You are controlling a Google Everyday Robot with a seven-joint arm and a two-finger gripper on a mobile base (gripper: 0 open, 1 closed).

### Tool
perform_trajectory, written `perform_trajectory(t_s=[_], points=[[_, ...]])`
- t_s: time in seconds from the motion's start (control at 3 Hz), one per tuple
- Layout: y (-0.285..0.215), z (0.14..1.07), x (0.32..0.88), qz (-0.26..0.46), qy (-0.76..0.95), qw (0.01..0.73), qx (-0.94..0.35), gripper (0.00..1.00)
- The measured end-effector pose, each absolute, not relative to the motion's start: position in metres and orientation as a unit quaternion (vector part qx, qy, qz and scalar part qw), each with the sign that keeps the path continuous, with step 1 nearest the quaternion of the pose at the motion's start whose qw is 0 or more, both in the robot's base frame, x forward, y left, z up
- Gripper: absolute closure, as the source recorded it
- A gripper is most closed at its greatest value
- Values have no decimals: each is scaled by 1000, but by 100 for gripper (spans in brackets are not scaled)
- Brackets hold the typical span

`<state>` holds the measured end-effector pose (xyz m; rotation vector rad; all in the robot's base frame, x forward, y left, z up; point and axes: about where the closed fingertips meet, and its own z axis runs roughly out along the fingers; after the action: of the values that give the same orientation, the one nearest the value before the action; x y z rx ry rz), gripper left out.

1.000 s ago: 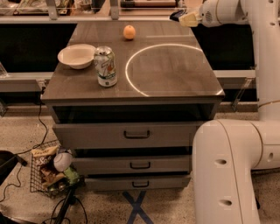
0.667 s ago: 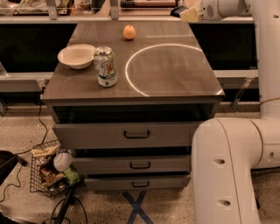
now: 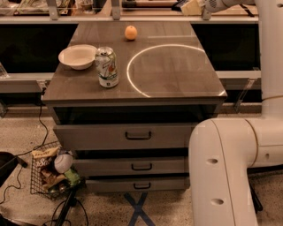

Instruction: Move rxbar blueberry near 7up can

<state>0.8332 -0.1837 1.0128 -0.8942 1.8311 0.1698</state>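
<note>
The 7up can (image 3: 107, 67), silver-white with green and red marks, stands upright at the front left of the grey-brown table top (image 3: 177, 79). My gripper (image 3: 191, 7) is high at the picture's top edge, above the table's far right corner and far from the can. A small dark shape sits at the gripper's left tip; I cannot tell what it is. The rxbar blueberry does not show on the table; it is hidden or out of view.
A white bowl (image 3: 78, 56) sits just left of and behind the can. An orange fruit (image 3: 130, 32) lies at the back middle. A pale ring (image 3: 170, 70) marks the table top. Drawers (image 3: 138, 136) are below, a wire basket (image 3: 51, 173) stands on the floor at the left, and my arm's white body (image 3: 230, 167) is at the right.
My gripper has risen from over the table's far right corner toward the top edge. The can, bowl and orange have not moved.
</note>
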Motion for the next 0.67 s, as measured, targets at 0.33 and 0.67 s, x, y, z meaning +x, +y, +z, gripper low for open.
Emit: perform_trajectory(t_s=[0.33,0.67], points=[[-184,1013,833,71,764,521,-373,100],[-181,1016,833,67,761,523,-378,100]])
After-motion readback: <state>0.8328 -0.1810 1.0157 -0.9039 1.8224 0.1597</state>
